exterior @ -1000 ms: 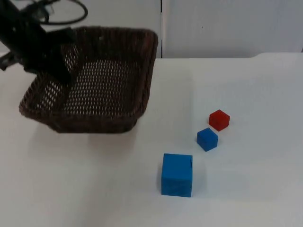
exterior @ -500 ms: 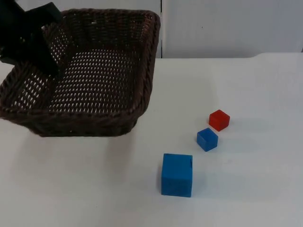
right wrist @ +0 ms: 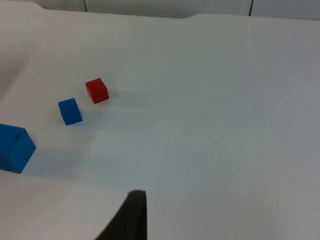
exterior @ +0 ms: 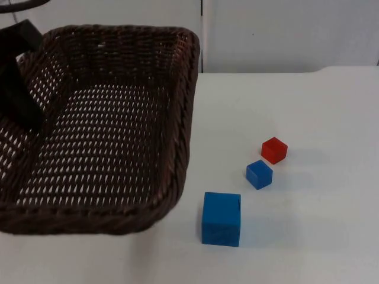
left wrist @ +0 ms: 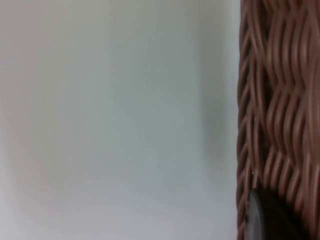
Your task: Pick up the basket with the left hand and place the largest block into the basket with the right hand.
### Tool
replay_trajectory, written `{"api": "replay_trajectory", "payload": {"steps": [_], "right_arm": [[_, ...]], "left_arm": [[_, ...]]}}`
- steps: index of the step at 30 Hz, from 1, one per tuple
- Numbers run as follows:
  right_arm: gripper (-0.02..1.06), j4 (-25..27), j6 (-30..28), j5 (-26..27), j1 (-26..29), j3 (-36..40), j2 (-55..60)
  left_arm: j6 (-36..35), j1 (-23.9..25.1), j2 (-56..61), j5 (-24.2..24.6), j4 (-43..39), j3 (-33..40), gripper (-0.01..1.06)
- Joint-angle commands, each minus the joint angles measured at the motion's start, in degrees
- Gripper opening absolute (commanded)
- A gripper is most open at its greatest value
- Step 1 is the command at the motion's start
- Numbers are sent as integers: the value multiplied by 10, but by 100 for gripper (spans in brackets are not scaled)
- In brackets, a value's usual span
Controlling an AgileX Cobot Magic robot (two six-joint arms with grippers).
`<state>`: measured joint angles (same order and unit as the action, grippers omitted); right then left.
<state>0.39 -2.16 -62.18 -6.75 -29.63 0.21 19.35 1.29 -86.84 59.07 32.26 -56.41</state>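
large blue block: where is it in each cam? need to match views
Top view: the large blue block sits on the white table, near the lifted basket's front right corner.
Left wrist view: not in it; basket weave and table.
Right wrist view: the block is partly cut by the picture's edge.
Shared landmark: the small blue block with the red block beyond it.

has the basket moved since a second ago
Yes. Held by the left pincer, the basket has come toward the camera; its near rim now sits level with the large blue block, which stayed put.
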Motion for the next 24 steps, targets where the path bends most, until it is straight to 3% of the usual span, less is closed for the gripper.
{"api": "replay_trajectory", "payload": {"steps": [1, 9, 24], "right_arm": [[105, -1, 2, 4, 3, 1, -2], [105, -1, 2, 4, 3, 1, -2], [105, -4, -25, 6, 3, 0, -2]], "left_arm": [[-4, 1, 20, -3, 18, 18, 0], [-3, 1, 28, -19, 14, 53, 0], [-1, 1, 28, -30, 14, 54, 0]]}}
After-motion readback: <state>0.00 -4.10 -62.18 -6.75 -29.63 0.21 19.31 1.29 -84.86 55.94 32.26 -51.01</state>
